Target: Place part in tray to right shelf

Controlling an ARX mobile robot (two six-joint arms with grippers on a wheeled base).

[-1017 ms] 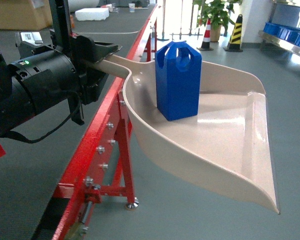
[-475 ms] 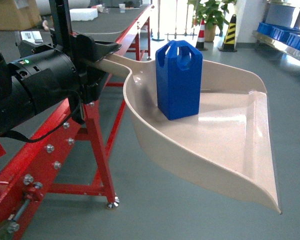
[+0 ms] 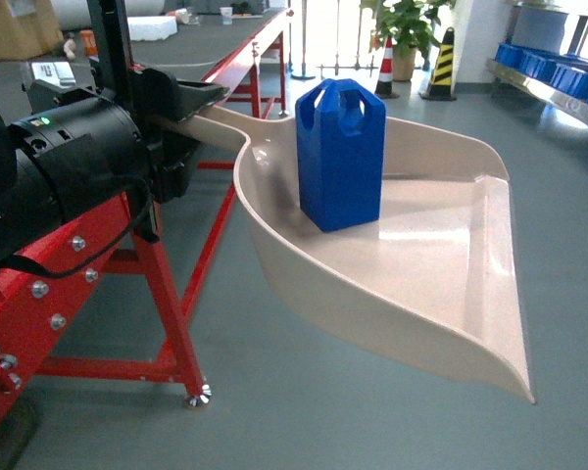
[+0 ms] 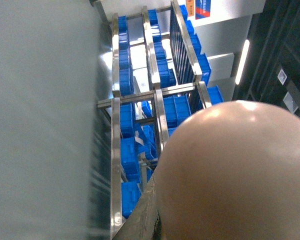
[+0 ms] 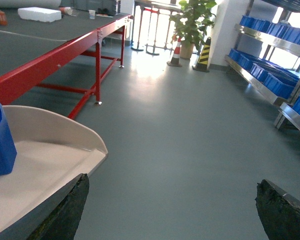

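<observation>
Carrying: tray (image 3: pixel 441 255) level, part (image 3: pixel 340 157) upright, toward right shelf (image 5: pixel 270 75)
Left fingers (image 3: pixel 181 122): clamping tray handle
Right fingers (image 5: pixel 172 210): wide, empty

The red bench (image 3: pixel 88 284) has slid further left in the head view, and the right shelf (image 3: pixel 554 73) now shows more at far right.

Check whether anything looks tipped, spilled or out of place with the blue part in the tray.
Nothing stands out. The part stands upright on the tray, well behind the front lip, and the tray looks intact.
</observation>
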